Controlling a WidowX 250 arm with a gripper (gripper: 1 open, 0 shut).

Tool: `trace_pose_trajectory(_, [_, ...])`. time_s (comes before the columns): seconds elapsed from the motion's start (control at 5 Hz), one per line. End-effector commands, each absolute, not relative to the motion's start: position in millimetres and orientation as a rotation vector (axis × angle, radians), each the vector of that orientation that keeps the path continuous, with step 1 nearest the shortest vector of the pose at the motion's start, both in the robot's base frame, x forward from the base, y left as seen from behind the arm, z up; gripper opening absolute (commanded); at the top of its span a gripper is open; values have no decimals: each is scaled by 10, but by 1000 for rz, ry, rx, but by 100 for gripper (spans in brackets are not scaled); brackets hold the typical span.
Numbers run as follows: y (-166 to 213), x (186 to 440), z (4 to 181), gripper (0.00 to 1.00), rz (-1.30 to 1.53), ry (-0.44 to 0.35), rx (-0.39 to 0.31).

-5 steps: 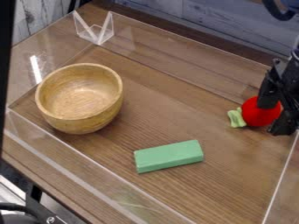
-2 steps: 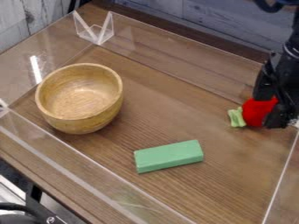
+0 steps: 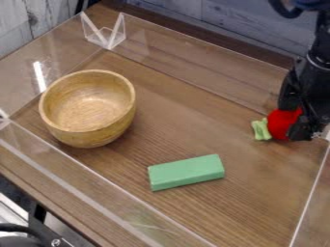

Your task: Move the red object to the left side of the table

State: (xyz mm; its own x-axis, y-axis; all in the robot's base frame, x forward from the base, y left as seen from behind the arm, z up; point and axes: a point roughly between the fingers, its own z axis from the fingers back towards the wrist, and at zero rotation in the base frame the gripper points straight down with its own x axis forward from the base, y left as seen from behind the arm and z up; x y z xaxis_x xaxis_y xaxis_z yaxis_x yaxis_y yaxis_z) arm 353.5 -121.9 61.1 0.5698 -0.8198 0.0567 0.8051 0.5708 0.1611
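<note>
The red object (image 3: pixel 283 121), a small round fruit with a green leafy stub (image 3: pixel 261 130), lies on the brown wooden table (image 3: pixel 194 101) near its right edge. My gripper (image 3: pixel 298 125) points down over it, open, with its black fingers (image 3: pixel 314 131) low around the fruit. The arm hides the fruit's right side. I cannot tell whether the fingers touch it.
A wooden bowl (image 3: pixel 88 106) stands at the left of the table. A green rectangular block (image 3: pixel 186 172) lies near the front middle. Clear acrylic walls (image 3: pixel 77 183) edge the table, and a small clear stand (image 3: pixel 103 31) sits at the back left.
The gripper has turned a little above the red fruit and moved a little to the left. The fruit, bowl and block have not moved.
</note>
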Motion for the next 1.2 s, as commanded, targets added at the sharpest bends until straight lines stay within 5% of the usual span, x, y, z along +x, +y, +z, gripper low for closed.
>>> trace_pose_trajectory(0.0, [-1271, 3614, 765, 100, -1005, -207, 139])
trace_pose_trajectory(0.4, [-1192, 3644, 576, 100, -1029, -215, 153])
trace_pose_trajectory(0.6, [-1100, 3672, 686, 0, -1029, -225, 161])
trace_pose_trajectory(1.0, [-746, 3705, 1288, 0, -924, -288, 268])
